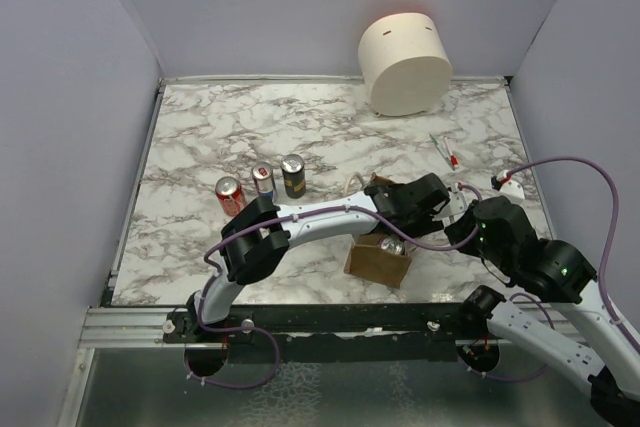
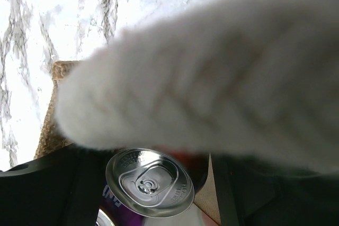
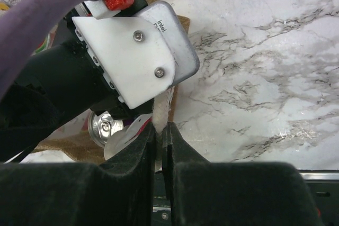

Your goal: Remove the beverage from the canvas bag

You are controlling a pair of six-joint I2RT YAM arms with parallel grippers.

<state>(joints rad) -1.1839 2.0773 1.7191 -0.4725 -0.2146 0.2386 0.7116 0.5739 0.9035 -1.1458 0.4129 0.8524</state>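
Top view bright and evenly lit, with soft shadows on the surface [image 1: 250, 127]; left wrist view overexposed at top, rope [image 2: 212, 78] a near blur, can [image 2: 149, 182] lid sharp and glinting; right wrist view crisp, cable [image 3: 42, 9] unfocused.

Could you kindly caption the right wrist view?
Right gripper shut on the white rope handle of the canvas bag, can inside.

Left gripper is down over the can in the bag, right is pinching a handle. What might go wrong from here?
1. A white rope handle hangs across the left wrist view and hides much of the bag. The left gripper may close off-centre, or snag that rope on the lift.
2. The right gripper steadies the canvas bag only by a pinched rope handle. If that slips, the bag may rise or tip with the can.
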